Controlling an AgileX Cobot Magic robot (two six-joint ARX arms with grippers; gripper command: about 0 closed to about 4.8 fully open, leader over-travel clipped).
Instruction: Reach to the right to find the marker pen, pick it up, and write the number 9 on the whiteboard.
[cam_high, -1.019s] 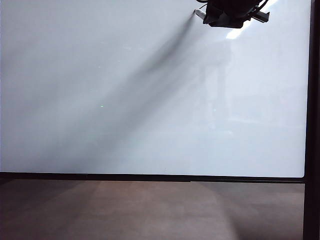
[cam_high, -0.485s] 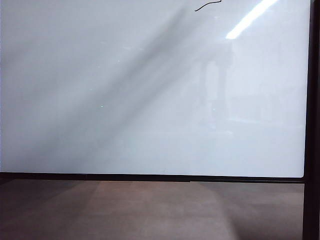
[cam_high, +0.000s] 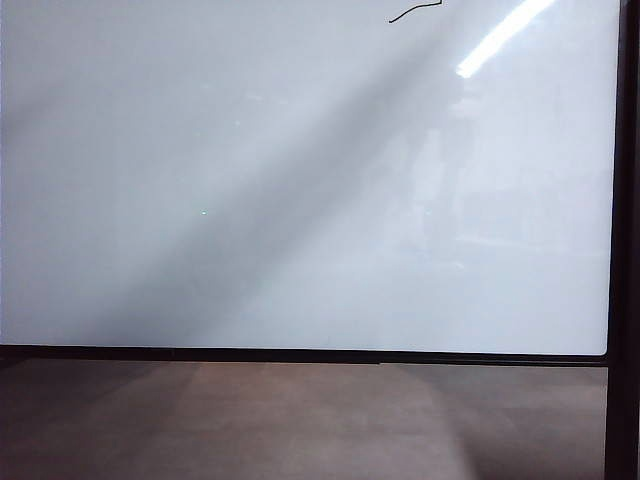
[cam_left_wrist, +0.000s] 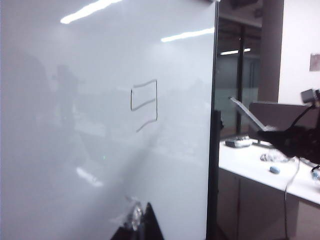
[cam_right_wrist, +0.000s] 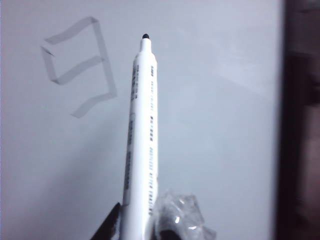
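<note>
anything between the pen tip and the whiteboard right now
Nothing visible. In the right wrist view the right gripper holds the marker pen, its tip off the whiteboard beside the drawn number 9, with only bare board around it. The left gripper hangs apart, lower down.

The right gripper (cam_right_wrist: 137, 222) shows in its own wrist view as two dark fingertips (cam_right_wrist: 111, 222), one wrapped in crinkled clear film, closed on the lower barrel of the marker pen (cam_right_wrist: 141, 130), whose tip points away from the wrist and stands clear of the whiteboard (cam_right_wrist: 210, 100). The left gripper (cam_left_wrist: 140, 225) appears only as dark finger ends (cam_left_wrist: 150, 222) at the edge of its wrist view, facing the board near its right frame, too little of it in view to tell how the jaws stand; neither arm shows in the exterior view
</note>
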